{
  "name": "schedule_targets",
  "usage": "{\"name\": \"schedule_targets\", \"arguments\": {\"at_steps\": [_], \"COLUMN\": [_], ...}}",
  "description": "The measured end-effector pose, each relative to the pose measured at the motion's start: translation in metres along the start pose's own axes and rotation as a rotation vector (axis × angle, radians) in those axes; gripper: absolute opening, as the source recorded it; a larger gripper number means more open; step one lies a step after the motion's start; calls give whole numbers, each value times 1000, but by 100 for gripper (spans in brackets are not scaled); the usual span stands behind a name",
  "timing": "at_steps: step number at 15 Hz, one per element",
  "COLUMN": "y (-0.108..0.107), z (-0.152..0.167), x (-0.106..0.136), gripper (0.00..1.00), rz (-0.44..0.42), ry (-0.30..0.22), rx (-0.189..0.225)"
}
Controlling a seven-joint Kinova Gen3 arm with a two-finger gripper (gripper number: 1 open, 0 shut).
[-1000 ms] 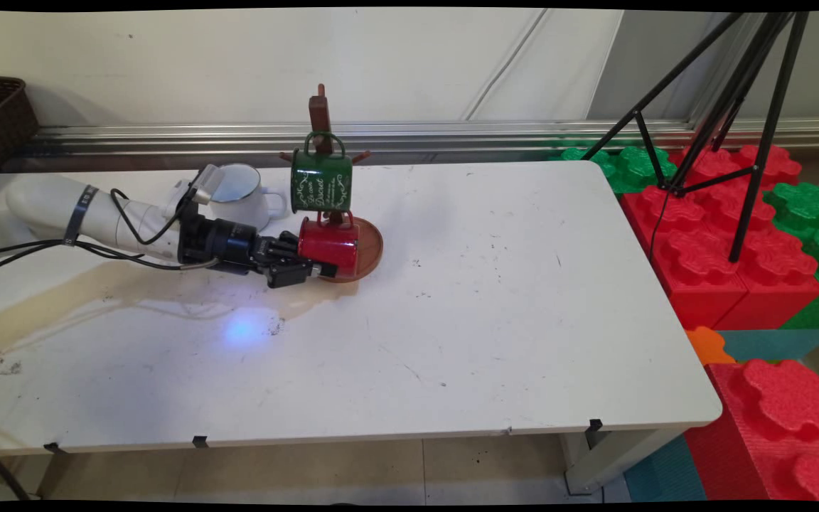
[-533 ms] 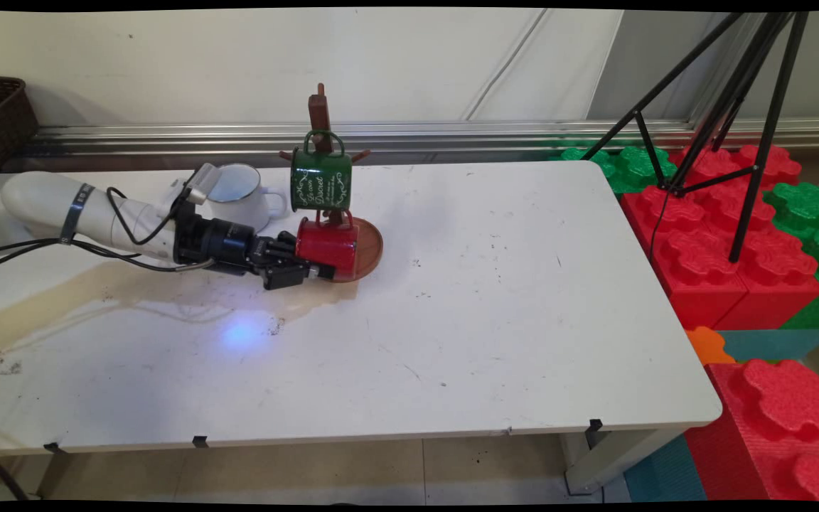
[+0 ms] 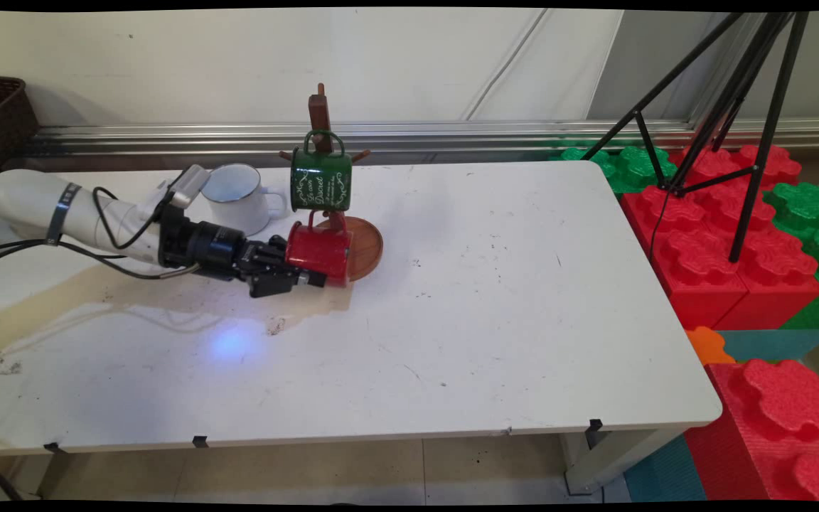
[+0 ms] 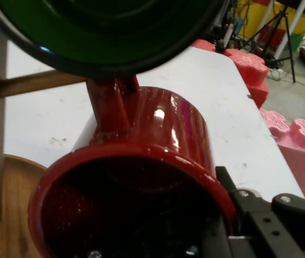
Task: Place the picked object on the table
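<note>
While gripper (image 3: 310, 274) clamps red mug (image 3: 318, 250) (rim pinched), green mug (image 3: 321, 180) hangs at 12 o'clock, so move level.

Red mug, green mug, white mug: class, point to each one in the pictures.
Red mug (image 3: 318, 250): main view, on its side wall.
Green mug (image 3: 320, 183): main view, on its lettered side.
White mug (image 3: 239, 203): main view, on its body below the rim.
</note>
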Motion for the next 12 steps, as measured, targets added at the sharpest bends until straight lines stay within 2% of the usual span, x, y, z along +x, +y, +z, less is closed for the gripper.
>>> {"name": "schedule_targets", "arguments": {"at_steps": [7,12], "y": [22,35], "z": [-19,-40], "x": [-5,-5], "gripper": [0,0], "rz": [22,50], "ry": [-34,-63], "rx": [-49,-66]}}
